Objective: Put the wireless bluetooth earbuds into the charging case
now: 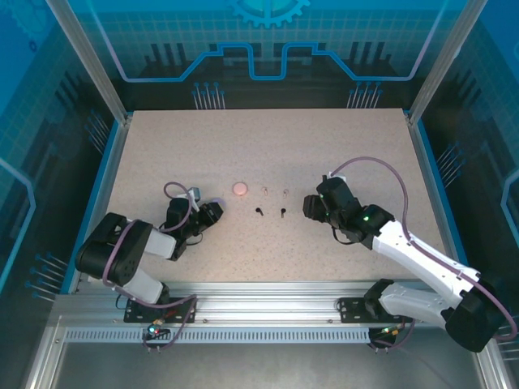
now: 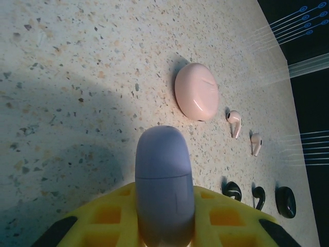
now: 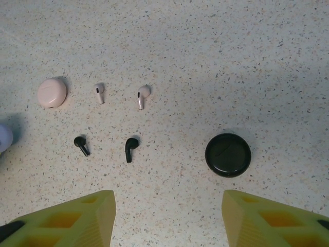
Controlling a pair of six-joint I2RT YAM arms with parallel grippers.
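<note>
left gripper (image 2: pixel 164 229) pinches lavender case (image 2: pixel 163 170); right gripper (image 3: pixel 167 218) hovers, jaws apart.

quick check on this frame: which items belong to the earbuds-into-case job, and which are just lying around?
Job:
- lavender case, clamped in the left gripper
- pink case
- pink earbuds
- black earbuds
- black case

Not job:
- fixtures: speckled table, aluminium frame rail
</note>
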